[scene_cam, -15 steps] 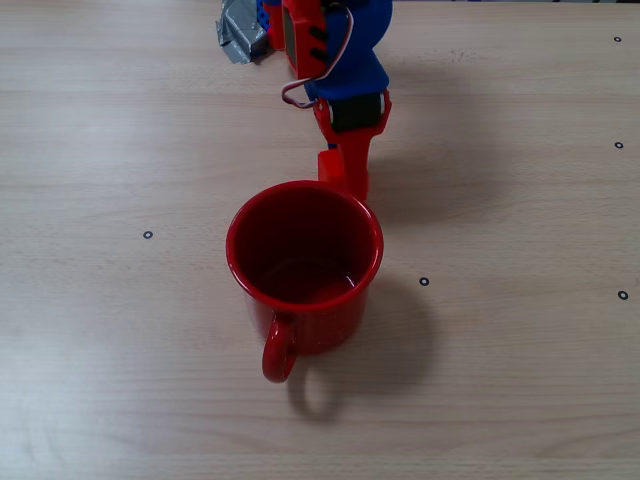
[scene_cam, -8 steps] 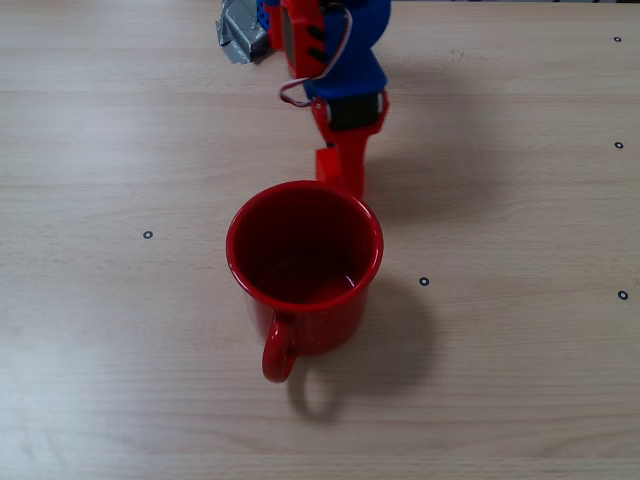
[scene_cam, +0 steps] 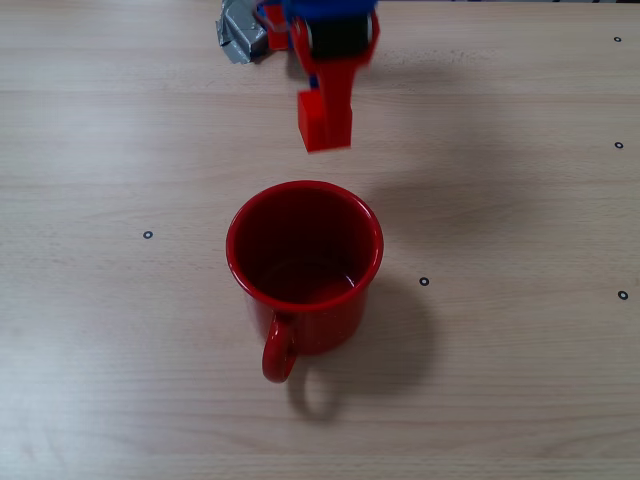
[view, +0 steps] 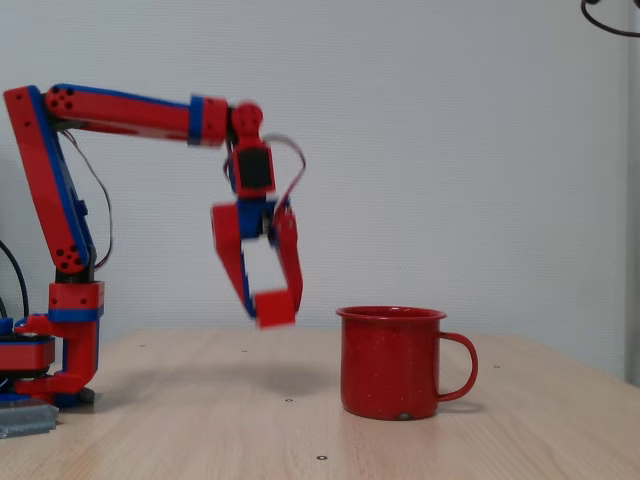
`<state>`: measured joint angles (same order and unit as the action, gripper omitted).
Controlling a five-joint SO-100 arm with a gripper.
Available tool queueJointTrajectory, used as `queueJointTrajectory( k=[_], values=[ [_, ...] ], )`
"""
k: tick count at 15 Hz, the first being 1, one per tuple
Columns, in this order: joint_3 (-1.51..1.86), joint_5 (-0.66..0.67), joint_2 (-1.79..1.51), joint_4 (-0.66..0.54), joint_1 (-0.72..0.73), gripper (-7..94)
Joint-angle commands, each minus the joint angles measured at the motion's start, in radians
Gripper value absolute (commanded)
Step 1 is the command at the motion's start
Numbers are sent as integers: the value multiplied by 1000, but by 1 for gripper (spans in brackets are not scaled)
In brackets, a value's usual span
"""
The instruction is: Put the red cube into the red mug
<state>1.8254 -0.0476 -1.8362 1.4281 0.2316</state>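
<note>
Red mug (scene_cam: 304, 268) stands upright on the table (scene_cam: 500, 200), handle toward the overhead camera, interior empty. Gripper (view: 272, 305) clenched on the red cube (view: 274, 309), holding it in the air, clear of the table, beside the mug and about level with its rim.

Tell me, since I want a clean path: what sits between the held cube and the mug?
Nothing. In both fixed views only bare table separates the cube from the mug.
</note>
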Motion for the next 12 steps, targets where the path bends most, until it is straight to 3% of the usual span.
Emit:
queueJointTrajectory(
  k=[1, 4, 7, 12],
  values=[
    [-210, 25, -84, 137, -6, 0],
    [-434, 32, -74, 304, -20, 0],
    [-604, 40, -41, 379, -26, 0],
    [-792, 114, 156, 225, -135, 0]
  ],
)
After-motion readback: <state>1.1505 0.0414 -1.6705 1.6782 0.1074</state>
